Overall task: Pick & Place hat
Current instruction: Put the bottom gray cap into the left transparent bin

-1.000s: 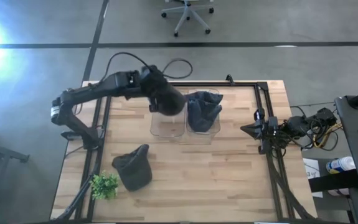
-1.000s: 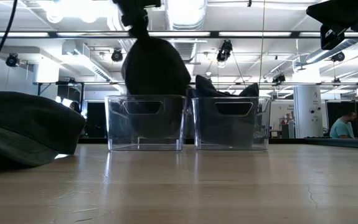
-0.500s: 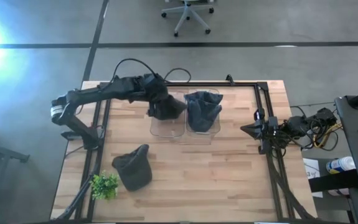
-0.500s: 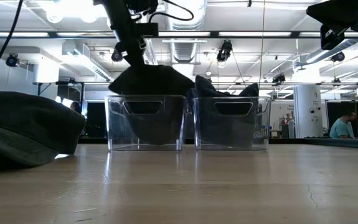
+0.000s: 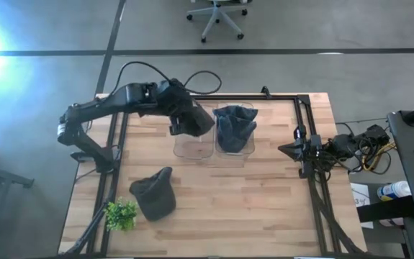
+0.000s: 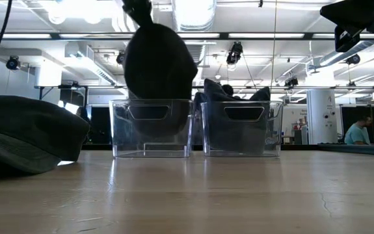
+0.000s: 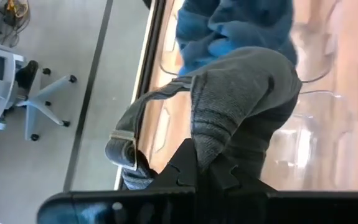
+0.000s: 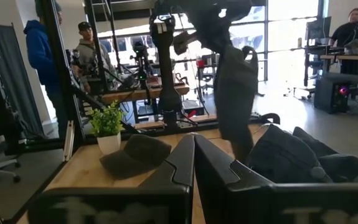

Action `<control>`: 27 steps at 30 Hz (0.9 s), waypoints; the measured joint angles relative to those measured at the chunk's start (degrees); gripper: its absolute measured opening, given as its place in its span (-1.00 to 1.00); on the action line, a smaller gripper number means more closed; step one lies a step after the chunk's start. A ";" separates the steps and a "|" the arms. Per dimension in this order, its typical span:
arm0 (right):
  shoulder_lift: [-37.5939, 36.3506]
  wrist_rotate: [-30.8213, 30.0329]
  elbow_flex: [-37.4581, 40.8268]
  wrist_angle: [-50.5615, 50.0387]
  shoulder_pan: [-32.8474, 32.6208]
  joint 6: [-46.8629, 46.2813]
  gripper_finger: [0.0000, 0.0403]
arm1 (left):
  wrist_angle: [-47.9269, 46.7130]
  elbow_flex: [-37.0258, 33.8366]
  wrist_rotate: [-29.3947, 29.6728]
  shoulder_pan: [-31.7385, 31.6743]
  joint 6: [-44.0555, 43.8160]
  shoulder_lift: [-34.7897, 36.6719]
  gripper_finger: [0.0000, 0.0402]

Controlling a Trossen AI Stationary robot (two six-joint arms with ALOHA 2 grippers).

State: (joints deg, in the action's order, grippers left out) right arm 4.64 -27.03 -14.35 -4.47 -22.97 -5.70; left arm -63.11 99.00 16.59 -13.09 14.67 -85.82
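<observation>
A dark grey hat (image 6: 159, 68) hangs from my left gripper (image 7: 198, 155) over the left clear bin (image 6: 151, 140); its lower part reaches down inside the bin walls. In the high view the hat (image 5: 194, 119) sits over that bin (image 5: 193, 147). The right clear bin (image 5: 237, 150) holds a dark blue hat (image 5: 235, 126). Another dark hat (image 5: 154, 194) lies on its brim near the table's front left. My right gripper (image 8: 194, 142) is shut and waits at the table's right side (image 5: 293, 150). My left gripper pinches the grey hat's cloth (image 7: 211, 146) between its two fingers, close to the back strap (image 7: 129, 127). It comes from above, pointing down. The hat hangs slack below the fingers, its lower end (image 6: 153, 127) inside the left bin, above the bin's floor.
A small potted plant (image 5: 121, 214) stands at the front left corner. Black frame rails (image 5: 315, 180) run along the table's left and right sides. Cables and gear (image 5: 358, 147) lie beyond the right edge. People (image 8: 38, 56) stand past the table's left side.
My left gripper dipped toward the left bin, and the hat sank and spread over the bin's rim. It then rose again, so the hat hangs long below the fingers as it did a second ago. The gripper stayed shut on it.
</observation>
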 joint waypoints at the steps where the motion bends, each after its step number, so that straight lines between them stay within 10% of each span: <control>1: 0.00 0.00 0.00 0.00 -0.01 0.11 -0.96 | -0.83 0.40 -0.03 0.53 -0.79 0.00 -1.00; 27: 0.02 0.00 0.00 0.00 -0.01 -0.12 -0.96 | 1.86 -7.80 -2.42 -2.66 6.42 -0.04 -1.00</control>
State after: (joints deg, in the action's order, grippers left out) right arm 4.67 -27.03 -14.35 -4.47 -22.98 -5.82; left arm -61.25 91.20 14.18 -15.76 21.10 -85.86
